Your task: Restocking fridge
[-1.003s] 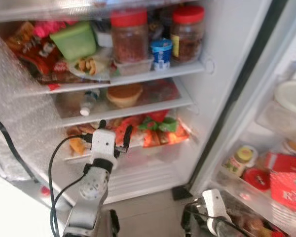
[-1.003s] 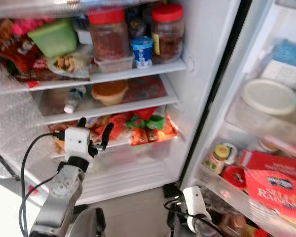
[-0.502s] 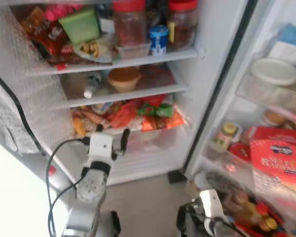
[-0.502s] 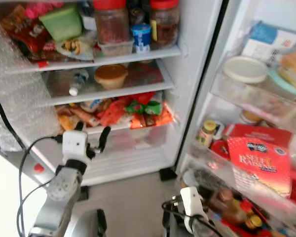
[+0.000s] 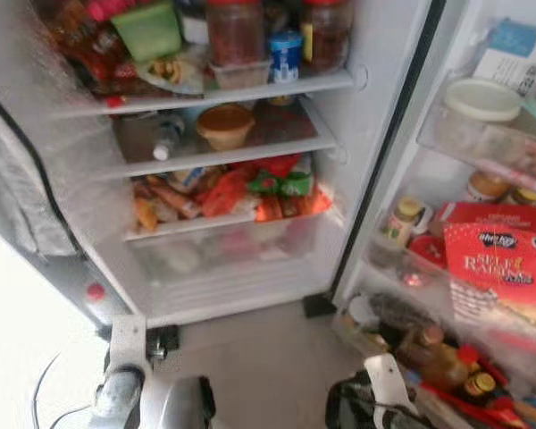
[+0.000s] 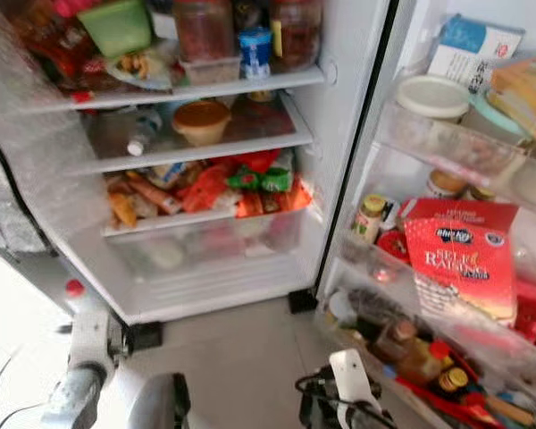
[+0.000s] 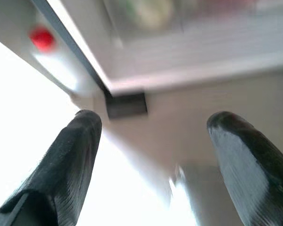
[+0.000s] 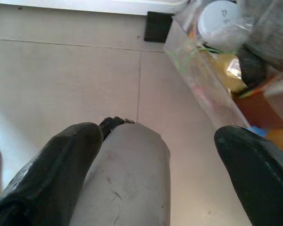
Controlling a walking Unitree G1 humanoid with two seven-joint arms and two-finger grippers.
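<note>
The fridge stands open before me, its glass shelves packed. Two red-lidded jars and a green tub sit on the top shelf, with a brown bowl below them. Orange and green packets lie above the clear drawer. My left arm hangs low at the left by the fridge's bottom corner; its gripper is open and holds nothing. My right gripper is open over the floor, also with nothing in it, its wrist low beside the door.
The open door at the right carries a red flour box, a white lidded tub, small jars and bottles in its racks. Beige tiled floor lies before the fridge. A grey cloth hangs at the left.
My left arm has dropped from in front of the clear drawer down to the lower left. The camera has shifted, so more of the door racks and floor show.
</note>
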